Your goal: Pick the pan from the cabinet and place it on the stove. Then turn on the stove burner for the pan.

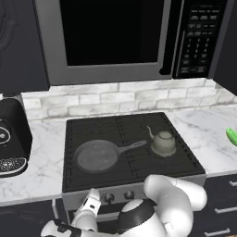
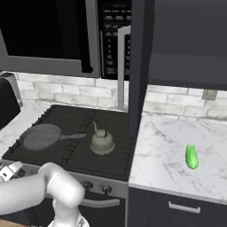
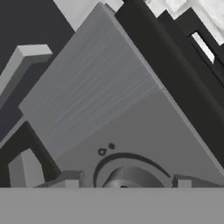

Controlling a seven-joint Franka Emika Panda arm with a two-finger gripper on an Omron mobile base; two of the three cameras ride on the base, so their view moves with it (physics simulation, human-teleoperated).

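Pan sits on stove; gripper at front panel, knob straight ahead, jaws' spread unclear.

The arm at the lower right of the left base view is built of smooth, rounded glossy white shells. Dark black bands ring its joints, one wide collar low at centre. A small white wrist block with grey faces sits lower left.

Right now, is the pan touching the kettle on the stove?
Apart. The left base view shows bare grate between the pan handle's tip and the kettle.
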